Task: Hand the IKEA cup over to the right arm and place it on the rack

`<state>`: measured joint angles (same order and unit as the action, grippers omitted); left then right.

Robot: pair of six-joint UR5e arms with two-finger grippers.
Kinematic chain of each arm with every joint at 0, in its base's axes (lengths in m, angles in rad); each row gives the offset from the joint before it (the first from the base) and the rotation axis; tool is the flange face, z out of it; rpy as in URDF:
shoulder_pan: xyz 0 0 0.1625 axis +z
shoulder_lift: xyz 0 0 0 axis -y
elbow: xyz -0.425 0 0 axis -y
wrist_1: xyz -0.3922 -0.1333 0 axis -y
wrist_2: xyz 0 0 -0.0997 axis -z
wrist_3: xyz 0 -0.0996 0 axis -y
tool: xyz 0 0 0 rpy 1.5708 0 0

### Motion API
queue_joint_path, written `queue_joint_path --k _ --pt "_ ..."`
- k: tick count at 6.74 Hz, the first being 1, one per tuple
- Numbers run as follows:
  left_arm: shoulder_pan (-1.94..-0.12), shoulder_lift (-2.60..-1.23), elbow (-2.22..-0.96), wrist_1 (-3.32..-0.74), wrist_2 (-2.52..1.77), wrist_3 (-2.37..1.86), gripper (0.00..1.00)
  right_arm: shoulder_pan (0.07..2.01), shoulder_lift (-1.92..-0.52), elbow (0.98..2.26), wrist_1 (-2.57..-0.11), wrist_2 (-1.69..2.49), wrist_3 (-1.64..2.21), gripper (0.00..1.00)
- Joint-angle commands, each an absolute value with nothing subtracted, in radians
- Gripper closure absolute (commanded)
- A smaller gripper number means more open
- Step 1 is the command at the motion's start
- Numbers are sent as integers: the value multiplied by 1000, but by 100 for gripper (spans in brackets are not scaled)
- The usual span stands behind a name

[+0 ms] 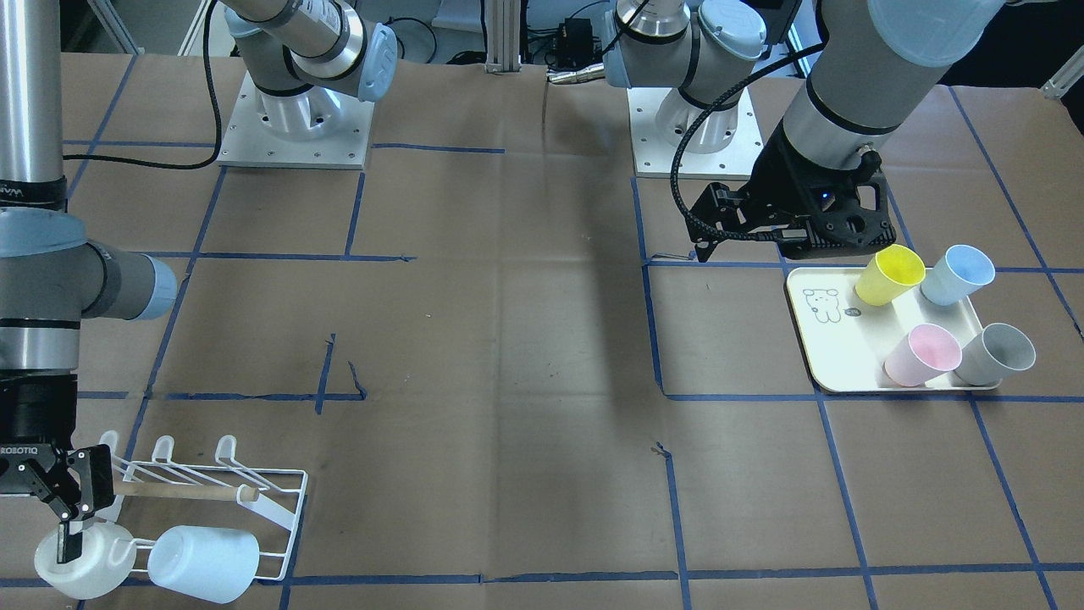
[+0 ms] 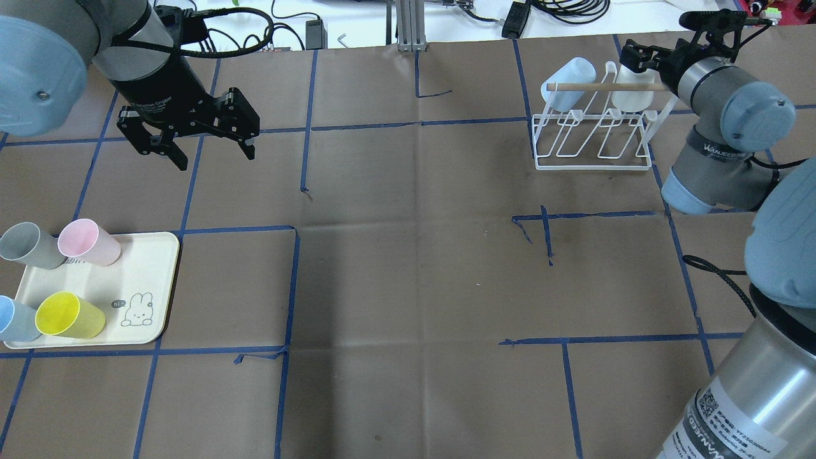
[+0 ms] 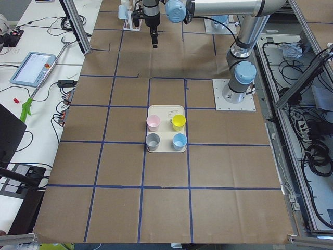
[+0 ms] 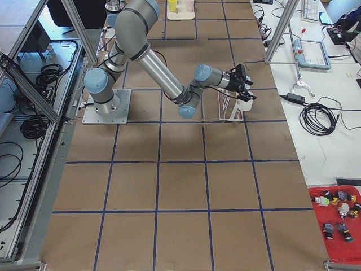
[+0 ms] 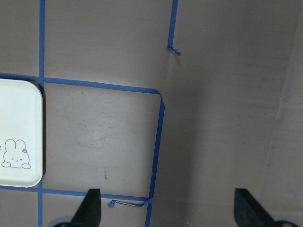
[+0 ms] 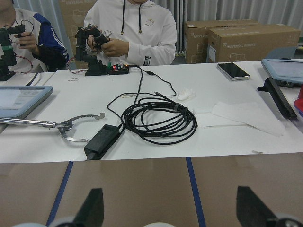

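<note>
Right gripper is hovering at the end of the white wire rack with its jaws spread wide and gripping nothing. One fingertip is crossing in front of the white IKEA cup, which is sitting tilted over the rack's end prong. Whether that fingertip is touching the cup cannot be told from these views.

The likely trouble is lying in the retreat. A finger dragging across the rim could be lifting the cup off its prong or tipping it onto the table, and a sideways pull could be shoving it into the pale blue cup just beside it (the light rack itself looks easy to shift). A straight withdrawal away from the cup appears to be the safer course.

Left gripper is waiting above bare table near the tray, with its jaws also wide and empty.

The rack is carrying two cups, the white one and the pale blue one. The cream rabbit-print tray is holding four more, all upright and apparently empty: a yellow cup, a sky-blue cup, a pink cup and a grey cup
</note>
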<state>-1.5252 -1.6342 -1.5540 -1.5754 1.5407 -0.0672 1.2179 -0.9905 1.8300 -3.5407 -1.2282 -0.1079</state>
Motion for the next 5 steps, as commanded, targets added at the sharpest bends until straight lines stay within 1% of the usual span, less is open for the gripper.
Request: queue_joint_path --k 1,3,5 --pt "-1554 -1637 -1555 -1536 1543 -83 0 1223 -1070 1825 -3527 -1227 -107 0" --pt "-1562 -1635 -1560 -1523 1545 -91 0 1233 -1226 1822 -3174 -1226 -104 0" --pt "-1562 -1646 -1560 -1490 1609 -84 0 1285 -1368 1821 -2742 -1235 -104 0"
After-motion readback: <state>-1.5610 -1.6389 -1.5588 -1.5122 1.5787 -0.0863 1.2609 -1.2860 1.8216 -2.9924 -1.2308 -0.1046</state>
